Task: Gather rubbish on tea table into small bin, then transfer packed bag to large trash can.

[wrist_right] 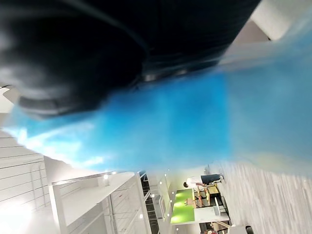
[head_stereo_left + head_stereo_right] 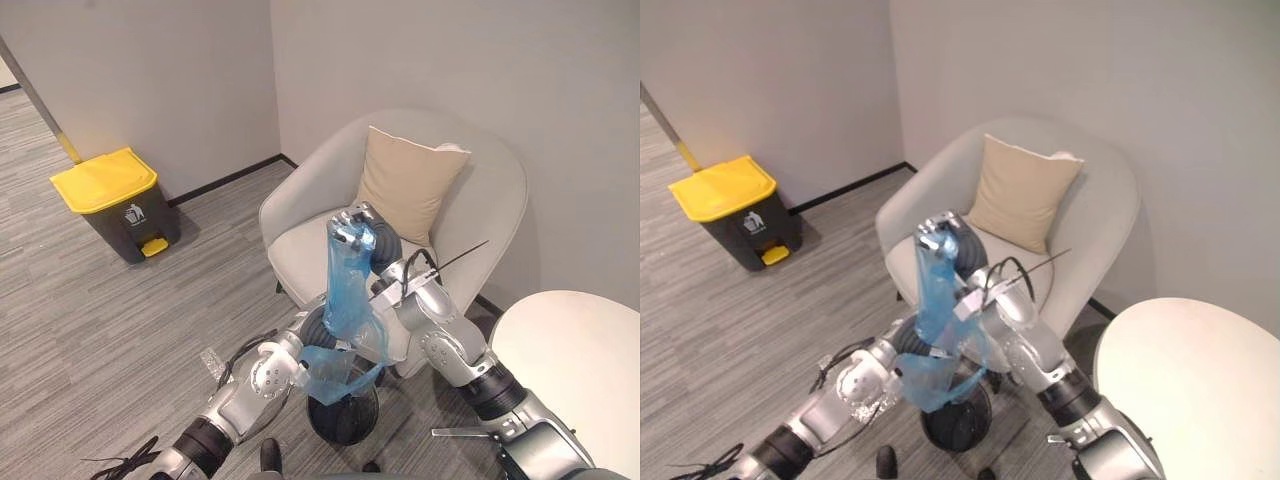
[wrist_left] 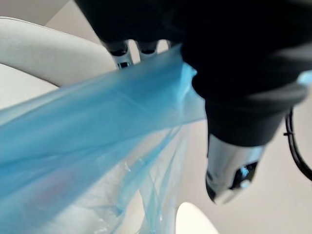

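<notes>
Soft, even indoor light lies on the armchair (image 2: pixel 495 190), its seat gently shaded below the cushion (image 2: pixel 410 180). Left of the armchair, the yellow-lidded bin (image 2: pixel 108 196) throws a faint shadow toward it. Close up, the blue bag (image 3: pixel 97 146) smears, perhaps backlit.

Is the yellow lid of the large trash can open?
No, the yellow lid lies flat and shut on the dark trash can.

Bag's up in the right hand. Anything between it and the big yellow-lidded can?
Nothing visible: bare carpet lies between the blue bag and the large trash can. Its yellow lid is shut, though.
</notes>
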{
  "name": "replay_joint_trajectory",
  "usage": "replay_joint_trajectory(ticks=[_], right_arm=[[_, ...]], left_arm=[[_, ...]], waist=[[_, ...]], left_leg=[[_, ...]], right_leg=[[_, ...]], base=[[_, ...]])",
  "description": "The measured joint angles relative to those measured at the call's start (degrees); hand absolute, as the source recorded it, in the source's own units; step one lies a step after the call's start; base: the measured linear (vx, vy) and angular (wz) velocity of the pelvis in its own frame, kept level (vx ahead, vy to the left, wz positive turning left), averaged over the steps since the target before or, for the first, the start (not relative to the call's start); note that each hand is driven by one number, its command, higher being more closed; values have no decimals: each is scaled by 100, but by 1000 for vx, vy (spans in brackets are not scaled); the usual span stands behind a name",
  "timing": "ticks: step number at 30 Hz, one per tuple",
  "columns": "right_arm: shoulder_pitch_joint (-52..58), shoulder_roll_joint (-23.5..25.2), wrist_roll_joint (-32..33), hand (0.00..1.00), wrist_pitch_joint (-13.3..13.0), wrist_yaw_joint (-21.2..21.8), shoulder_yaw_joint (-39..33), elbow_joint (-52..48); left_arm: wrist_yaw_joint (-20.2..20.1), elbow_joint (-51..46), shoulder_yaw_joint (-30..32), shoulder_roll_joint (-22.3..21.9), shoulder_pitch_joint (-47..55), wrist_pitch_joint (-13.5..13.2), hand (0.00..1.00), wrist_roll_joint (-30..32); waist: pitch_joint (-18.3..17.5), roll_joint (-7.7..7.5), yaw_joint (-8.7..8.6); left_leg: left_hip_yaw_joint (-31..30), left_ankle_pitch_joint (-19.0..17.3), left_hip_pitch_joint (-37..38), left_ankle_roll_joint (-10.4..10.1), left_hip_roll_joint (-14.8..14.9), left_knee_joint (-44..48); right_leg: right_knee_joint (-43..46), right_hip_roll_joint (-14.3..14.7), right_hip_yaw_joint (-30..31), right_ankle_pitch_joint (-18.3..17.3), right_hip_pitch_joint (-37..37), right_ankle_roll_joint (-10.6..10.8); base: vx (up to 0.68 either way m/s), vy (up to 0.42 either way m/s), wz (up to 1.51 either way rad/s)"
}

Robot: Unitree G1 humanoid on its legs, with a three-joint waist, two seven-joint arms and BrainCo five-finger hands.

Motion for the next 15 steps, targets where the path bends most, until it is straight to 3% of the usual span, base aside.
replay_joint_trajectory(ticks=[10,15], right_arm=[[-121,19,-4,100,108,-6,222,148],[-114,251,-87,100,102,149,221,147]], left_arm=[[209,118,40,-87,-93,48,100,-299],[192,134,76,-213,32,253,100,-591]], waist=[[-14,10,-3],[-20,20,-35]], left_leg=[[0,0,2,-3,1,0],[0,-2,4,-6,2,0]], right_leg=[[-1,3,11,3,-4,-3],[1,2,18,3,-6,-3]], base=[[0,0,0],[0,0,0]])
